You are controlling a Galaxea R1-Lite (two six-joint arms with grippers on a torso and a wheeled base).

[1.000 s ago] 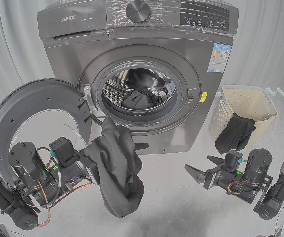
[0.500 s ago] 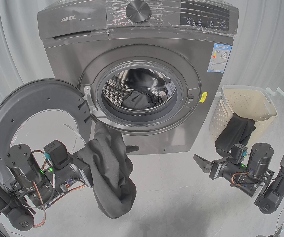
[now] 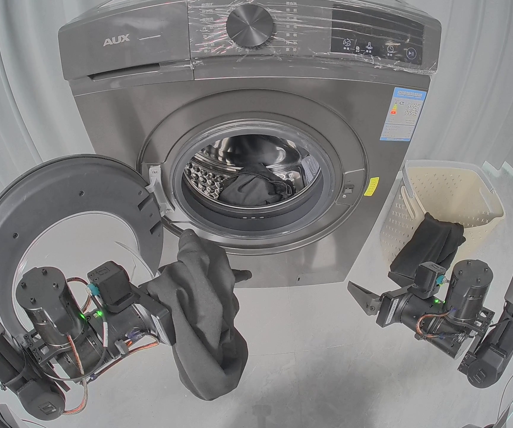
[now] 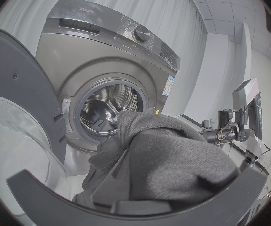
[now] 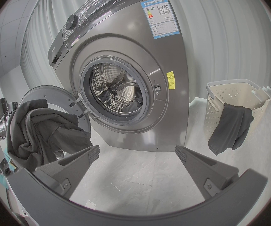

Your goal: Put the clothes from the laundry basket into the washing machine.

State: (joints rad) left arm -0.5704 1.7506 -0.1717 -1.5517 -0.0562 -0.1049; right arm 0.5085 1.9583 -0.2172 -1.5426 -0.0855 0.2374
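Observation:
The grey washing machine (image 3: pixel 250 90) stands with its round door (image 3: pixel 60 209) swung open to the left. Dark clothes (image 3: pixel 253 188) lie in the drum. My left gripper (image 3: pixel 226 283) is low in front of the door opening, shut on a grey garment (image 3: pixel 203 316) that drapes over its fingers and hangs down; the same garment (image 4: pixel 160 160) covers the gripper in the left wrist view. My right gripper (image 3: pixel 378 289) hovers open and bare above the floor, just in front of the cream laundry basket (image 3: pixel 452 191). A dark garment (image 3: pixel 428 248) hangs over the basket's front rim.
The basket (image 5: pixel 236 94) sits on the floor right of the machine, against a white curtain (image 3: pixel 494 90). Bare grey floor (image 3: pixel 316 340) stretches between the two arms. The open door blocks the space at the left.
The head camera has shifted a little nearer the machine. The right gripper drew back to the right, toward the basket. The left gripper dipped left, then came back a little to the right, the garment staying in it.

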